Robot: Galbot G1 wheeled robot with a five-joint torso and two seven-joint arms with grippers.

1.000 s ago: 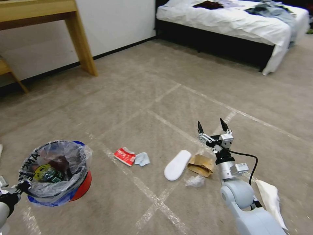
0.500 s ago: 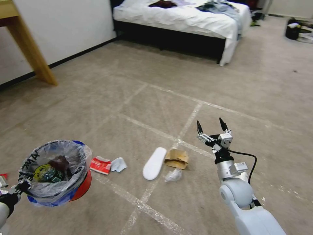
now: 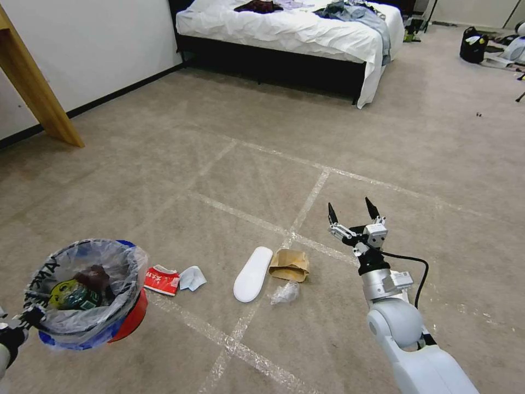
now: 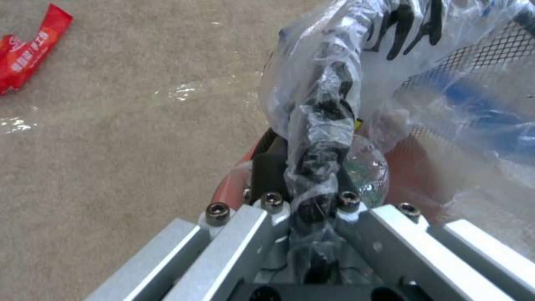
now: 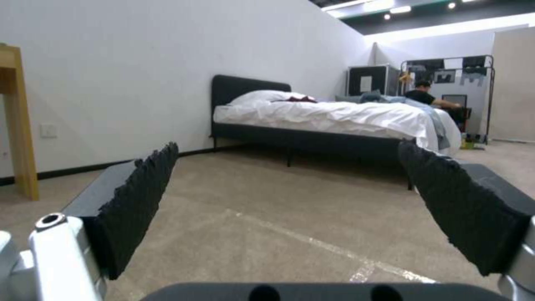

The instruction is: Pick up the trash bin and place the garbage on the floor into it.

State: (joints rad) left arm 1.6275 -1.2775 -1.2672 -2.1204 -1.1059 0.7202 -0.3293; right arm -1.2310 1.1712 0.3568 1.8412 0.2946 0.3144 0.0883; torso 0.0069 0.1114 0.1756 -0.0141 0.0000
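Note:
The red trash bin (image 3: 128, 323), lined with a clear bag and holding some litter, hangs at my lower left above the floor (image 3: 164, 180). My left gripper (image 3: 26, 318) is shut on its rim; in the left wrist view the left gripper (image 4: 312, 196) pinches the bag and rim of the trash bin (image 4: 446, 138). Garbage lies ahead: a white slipper (image 3: 252, 273), a brown paper bag (image 3: 290, 264), a crumpled clear scrap (image 3: 285, 294), a red wrapper (image 3: 161, 280) and a light-blue scrap (image 3: 192, 278). My right gripper (image 3: 353, 212) is open, raised to the right of the paper bag, its fingers (image 5: 139, 196) spread wide.
A bed (image 3: 284, 33) with white bedding stands at the back against the wall. A wooden table leg (image 3: 38, 104) is at the far left. A black bag (image 3: 473, 44) sits at the far right. Another red wrapper (image 4: 28, 50) lies on the carpet beside the bin.
The whole picture has shifted left, so the camera has turned right. Both arms keep their pose; the bin stays held and the right gripper stays open.

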